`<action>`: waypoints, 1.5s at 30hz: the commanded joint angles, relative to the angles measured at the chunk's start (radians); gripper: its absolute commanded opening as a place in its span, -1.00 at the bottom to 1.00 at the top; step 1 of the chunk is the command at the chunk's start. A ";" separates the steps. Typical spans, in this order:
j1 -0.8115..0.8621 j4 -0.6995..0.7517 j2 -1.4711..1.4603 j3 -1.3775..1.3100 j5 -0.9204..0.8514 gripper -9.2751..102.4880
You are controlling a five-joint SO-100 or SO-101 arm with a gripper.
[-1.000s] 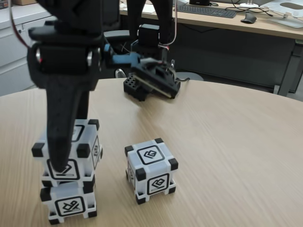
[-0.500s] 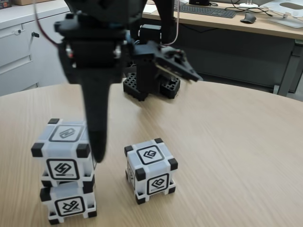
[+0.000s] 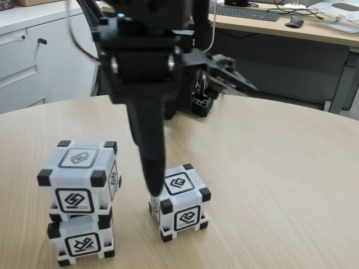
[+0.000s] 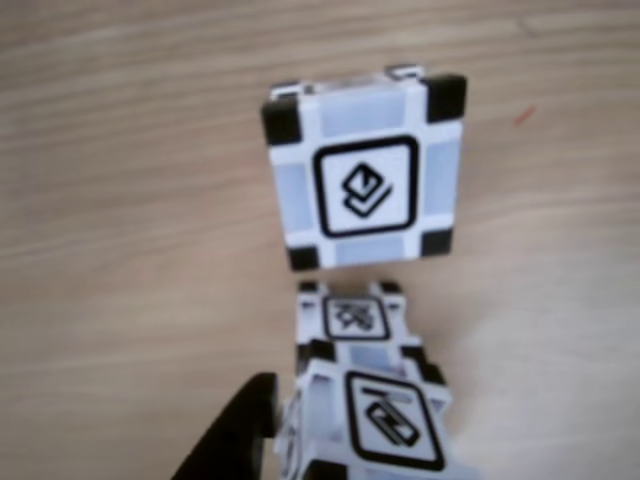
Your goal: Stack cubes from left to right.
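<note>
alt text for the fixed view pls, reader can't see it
A black robot arm's gripper points down with its fingertip at the left top edge of a single cube on a round wooden table. Left of it stand two stacked cubes; a desk with a keyboard is behind.

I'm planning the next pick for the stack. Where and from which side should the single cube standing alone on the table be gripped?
Grip the lone cube from above, jaws closing on two opposite flat side faces. It sits square on the table with open space around it, apart from the two-cube stack.
</note>
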 commanded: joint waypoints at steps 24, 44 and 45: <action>-0.124 0.094 0.034 -0.005 0.086 -0.03; -0.106 0.094 -0.077 -0.005 0.044 -0.05; -0.106 0.094 -0.086 -0.005 0.046 -0.05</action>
